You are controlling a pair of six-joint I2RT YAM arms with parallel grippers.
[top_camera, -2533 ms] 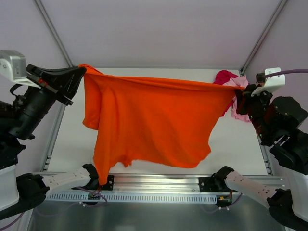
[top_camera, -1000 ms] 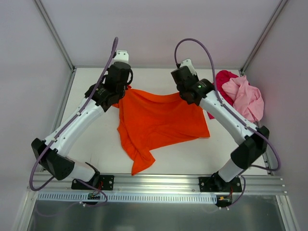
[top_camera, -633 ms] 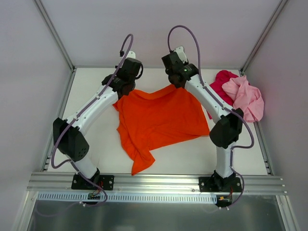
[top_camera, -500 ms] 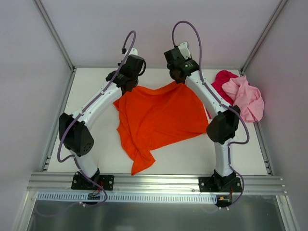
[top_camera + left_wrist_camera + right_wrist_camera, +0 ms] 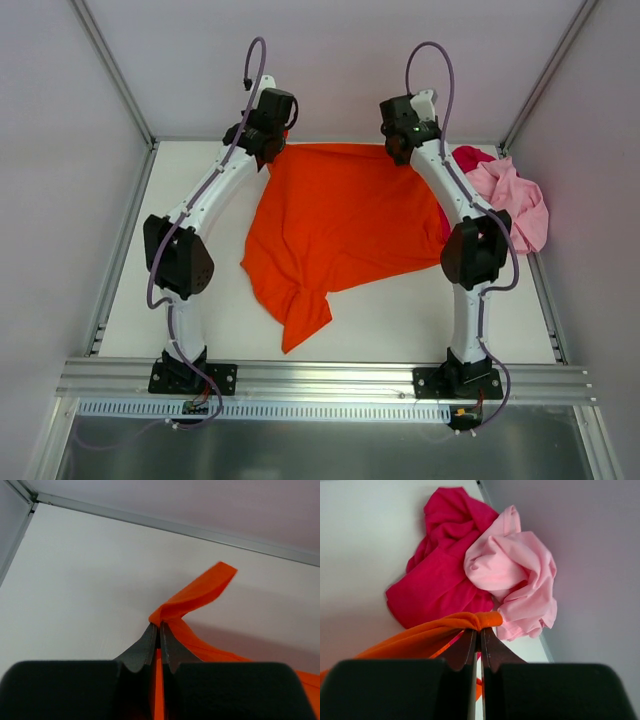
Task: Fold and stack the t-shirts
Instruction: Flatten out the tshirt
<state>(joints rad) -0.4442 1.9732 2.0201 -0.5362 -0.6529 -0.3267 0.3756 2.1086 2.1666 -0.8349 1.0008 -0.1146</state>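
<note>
**Ana:** Both arms have reached out to the far edge of the table (image 5: 400,320) in the last few seconds. The orange shirt (image 5: 340,225) now lies wider and flatter between them.

**Ben:** What are the jaws doing?

**Ana:** The left gripper (image 5: 268,148) is pinched tight on the far left corner of the cloth. The right gripper (image 5: 402,147) is pinched on the far right corner. Each wrist view shows orange fabric bunched right at the fingertips.

**Ben:** And how does the shirt lie?

**Ana:** It lies mid-table, with its far edge running left to right from one gripper to the other. The body trails toward the near side and ends in a twisted, crumpled tail just left of centre.

**Ben:** So everything lies on the near side of the jaws.

**Ana:** Yes. I judge the far edge is set straight and the near tail still needs spreading. The left arm is the nearer one to that tail.

**Ben:** Any bin or basket?

**Ana:** None that I can see. The red shirt (image 5: 466,159) and the pink shirt (image 5: 512,200) sit heaped in the far right corner, touching each other. They are just to the right of the right gripper, and neither is folded.
</note>
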